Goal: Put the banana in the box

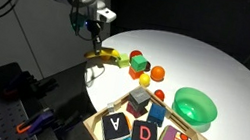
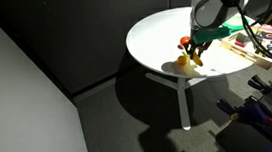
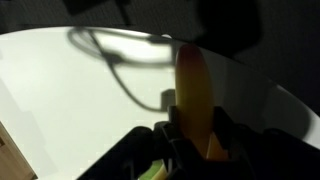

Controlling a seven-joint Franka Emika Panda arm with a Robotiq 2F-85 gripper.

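Wrist view: found the gripper [image 3: 196, 138] clamped on the banana [image 3: 195, 85], which jutted forward between the dark jaws above the white table [image 3: 70, 90]. In an exterior view, placed near the table's edge and seemingly just off its surface, well apart from the box [image 1: 97, 122], a light-wood tray holding lettered blocks [image 1: 116, 129] beside a green bowl [image 1: 196, 108]. Judged best to keep the grip firm, lift clear of the loose toy fruits [image 1: 138, 62], cross above the tray's low wall, and release only low over a bare patch.
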